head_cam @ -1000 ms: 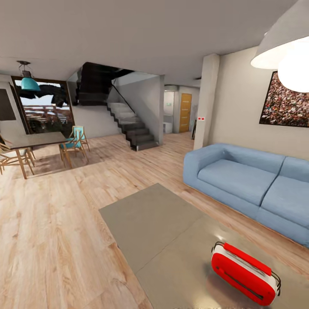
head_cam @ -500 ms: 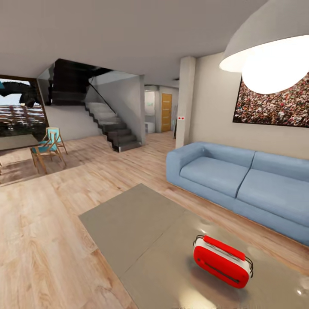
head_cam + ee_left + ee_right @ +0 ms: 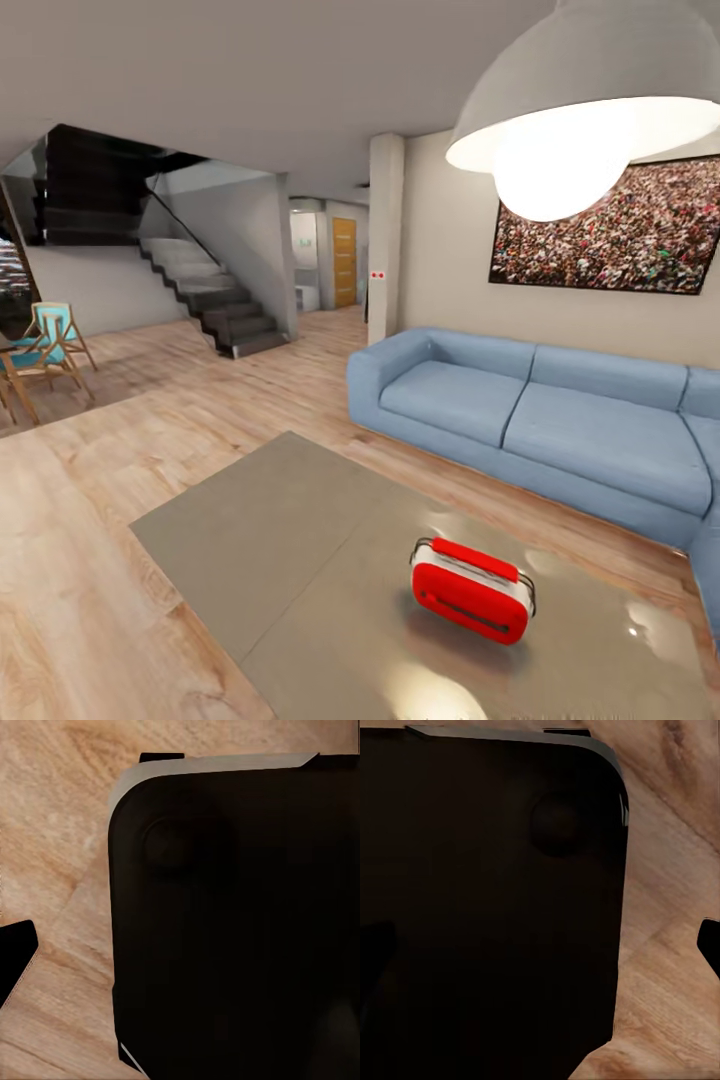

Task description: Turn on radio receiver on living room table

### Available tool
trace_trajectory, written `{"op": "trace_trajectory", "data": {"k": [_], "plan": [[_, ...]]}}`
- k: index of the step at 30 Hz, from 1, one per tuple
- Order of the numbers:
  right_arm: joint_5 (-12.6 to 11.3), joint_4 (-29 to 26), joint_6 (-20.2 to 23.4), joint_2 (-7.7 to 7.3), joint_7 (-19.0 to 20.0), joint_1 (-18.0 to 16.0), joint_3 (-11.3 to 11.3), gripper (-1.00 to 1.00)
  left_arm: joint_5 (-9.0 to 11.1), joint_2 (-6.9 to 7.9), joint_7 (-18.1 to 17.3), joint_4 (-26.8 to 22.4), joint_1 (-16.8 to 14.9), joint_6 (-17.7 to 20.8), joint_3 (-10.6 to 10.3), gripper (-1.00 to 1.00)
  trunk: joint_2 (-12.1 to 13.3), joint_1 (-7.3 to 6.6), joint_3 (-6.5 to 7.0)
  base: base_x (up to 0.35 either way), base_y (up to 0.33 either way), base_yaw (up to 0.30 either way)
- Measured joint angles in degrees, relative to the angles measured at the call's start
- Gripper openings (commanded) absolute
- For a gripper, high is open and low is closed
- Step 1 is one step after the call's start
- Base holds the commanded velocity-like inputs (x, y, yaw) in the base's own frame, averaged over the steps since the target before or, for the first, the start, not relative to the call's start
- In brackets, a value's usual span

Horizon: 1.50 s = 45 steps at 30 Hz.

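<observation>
Radio [image 3: 471, 589]: on table [image 3: 250, 530], toward the sofa [image 3: 540, 420] side; long axis running along the sofa front
Nearer arm: undecidable
Pincers: cannot tell whether released or clenched

A small bright-red rounded radio receiver [image 3: 470, 589] with a white band and thin wire handle lies on the glossy grey rectangular coffee table [image 3: 290, 530], near the blue sofa [image 3: 560, 430].

head camera overlooks the table [image 3: 250, 530]; wrist cameras face floor [image 3: 52, 832].
</observation>
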Motion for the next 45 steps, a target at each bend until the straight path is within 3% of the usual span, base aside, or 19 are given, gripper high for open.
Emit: {"op": "trace_trajectory", "data": {"k": [26, 45], "plan": [[0.00, 0.00, 0.00, -0.02, 0.00, 0.00, 0.00, 1.00, 0.00, 0.00, -0.04, 0.00, 0.00, 0.00, 0.00, 1.00, 0.00, 0.00, 0.00, 0.007, 0.007, -0.283], [0.26, 0.00, 0.00, 0.02, -0.39, 0.00, -0.06, 1.00, -0.08, 0.00, -0.17, 0.00, 0.00, -0.01, 0.09, 1.00, 0.00, 0.00, 0.00, 0.227, 0.211, -0.025]]}}
